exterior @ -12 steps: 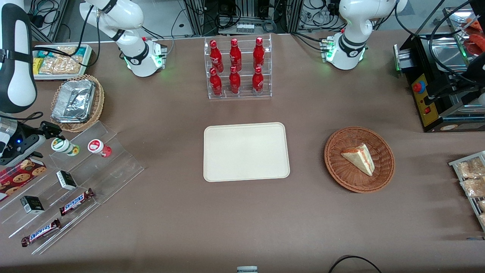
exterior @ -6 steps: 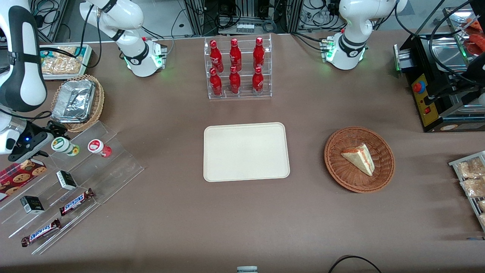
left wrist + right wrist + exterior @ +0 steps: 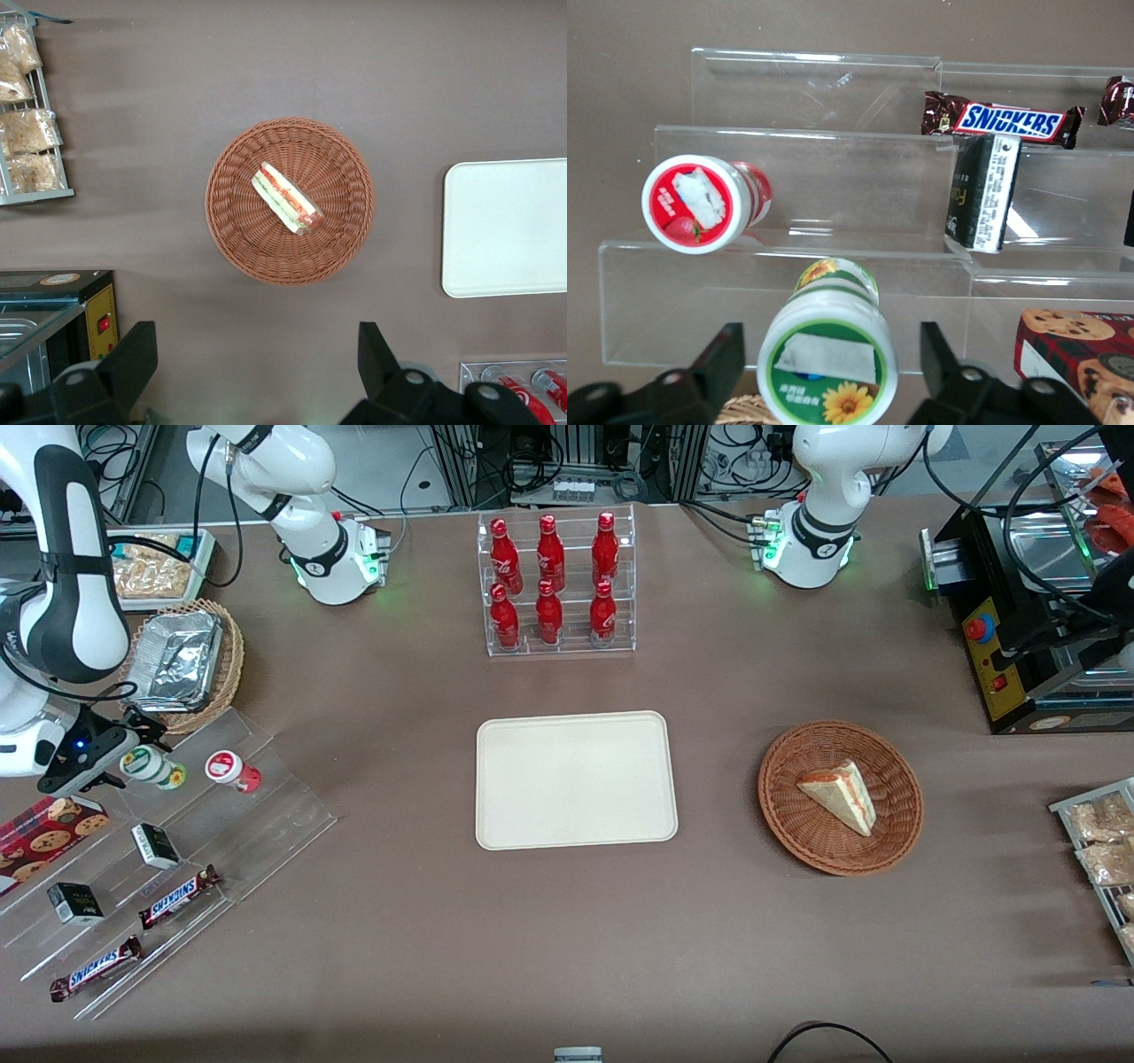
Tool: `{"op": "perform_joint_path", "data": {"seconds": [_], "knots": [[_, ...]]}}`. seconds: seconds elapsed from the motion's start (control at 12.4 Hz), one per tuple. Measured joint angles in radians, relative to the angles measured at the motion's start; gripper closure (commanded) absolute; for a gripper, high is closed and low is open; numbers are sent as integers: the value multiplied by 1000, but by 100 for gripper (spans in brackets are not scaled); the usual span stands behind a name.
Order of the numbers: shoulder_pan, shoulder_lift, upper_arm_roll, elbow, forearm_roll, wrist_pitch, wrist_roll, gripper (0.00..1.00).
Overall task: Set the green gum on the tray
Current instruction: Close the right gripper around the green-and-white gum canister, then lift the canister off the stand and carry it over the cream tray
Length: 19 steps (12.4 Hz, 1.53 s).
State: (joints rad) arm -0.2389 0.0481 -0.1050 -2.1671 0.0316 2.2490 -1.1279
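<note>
The green gum [image 3: 149, 766] lies on its side on the top step of a clear acrylic shelf [image 3: 266, 815] toward the working arm's end of the table. My right gripper [image 3: 122, 755] is open at the bottle's lid end. In the right wrist view the green lid [image 3: 827, 363] sits between the two black fingers [image 3: 725, 354], with a gap on each side. The cream tray [image 3: 576, 779] lies bare at the table's middle and also shows in the left wrist view [image 3: 505, 226].
A red-lidded gum bottle [image 3: 230, 770] lies beside the green one. Lower steps hold black boxes [image 3: 155, 846] and Snickers bars [image 3: 180, 896]. A cookie box [image 3: 44, 828] and a foil-filled wicker basket [image 3: 182, 660] stand close by. A bottle rack [image 3: 555, 584] and a sandwich basket [image 3: 840, 797] are farther off.
My right arm has swung farther from the front camera, and the gripper has slid toward the green gum until its fingers straddle the lid. The gum has not moved.
</note>
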Motion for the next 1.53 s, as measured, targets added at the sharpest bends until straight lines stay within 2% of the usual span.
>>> {"op": "perform_joint_path", "data": {"seconds": [0.08,0.4,0.64,0.89,1.21,1.53], "knots": [[-1,-2,0,-1,0,0,-1,100],[0,-37,13,2,0,-41,2,100],[55,-65,35,68,2,-175,120,100],[194,-73,43,118,3,-254,365,100],[463,-56,50,146,3,-276,816,100],[699,92,52,286,3,-274,1257,100]]}}
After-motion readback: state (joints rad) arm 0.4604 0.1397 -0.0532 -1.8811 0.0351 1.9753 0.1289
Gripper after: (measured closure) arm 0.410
